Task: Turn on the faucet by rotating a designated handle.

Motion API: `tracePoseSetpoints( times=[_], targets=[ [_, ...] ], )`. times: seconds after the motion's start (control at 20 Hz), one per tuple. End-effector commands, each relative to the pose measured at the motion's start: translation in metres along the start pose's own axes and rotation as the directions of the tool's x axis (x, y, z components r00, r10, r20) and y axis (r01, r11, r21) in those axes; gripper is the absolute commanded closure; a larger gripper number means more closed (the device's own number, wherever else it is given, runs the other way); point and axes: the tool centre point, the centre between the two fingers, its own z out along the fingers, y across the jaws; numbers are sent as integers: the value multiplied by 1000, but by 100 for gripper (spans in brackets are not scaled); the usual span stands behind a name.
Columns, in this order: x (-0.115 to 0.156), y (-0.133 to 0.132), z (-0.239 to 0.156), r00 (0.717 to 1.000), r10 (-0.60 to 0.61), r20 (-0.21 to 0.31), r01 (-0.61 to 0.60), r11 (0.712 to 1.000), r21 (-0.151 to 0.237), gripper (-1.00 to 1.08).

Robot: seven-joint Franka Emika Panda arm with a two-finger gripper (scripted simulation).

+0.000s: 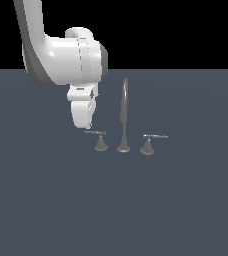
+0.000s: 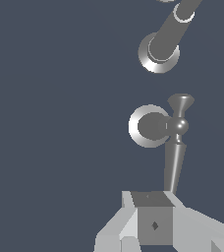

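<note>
One spout (image 1: 124, 112), two lever handles (image 1: 100, 140) (image 1: 148, 142), one robot arm (image 1: 61, 55).

Even, flat lighting, sharp renders, soft metal sheen, black backdrop above

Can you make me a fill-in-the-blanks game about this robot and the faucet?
1. The faucet has ___ lever handles.
2. The tall spout stands ___ the two handles.
3. The gripper hovers by the handle on the exterior view's ___.
4. The floor is dark ___.

Missing words: two; between; left; blue-grey
</note>
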Motion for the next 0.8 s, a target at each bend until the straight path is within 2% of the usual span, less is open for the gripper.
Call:
tracePoseSetpoints(
  times=[0.0, 0.35, 0.75],
  targets=[
    [4, -8, 11, 999, 43, 0, -43, 999, -1, 108],
    [12, -20, 27, 994, 110, 2, -110, 994, -4, 108],
    [11, -18, 28, 993, 116, 2, -116, 993, -5, 108]
  ],
)
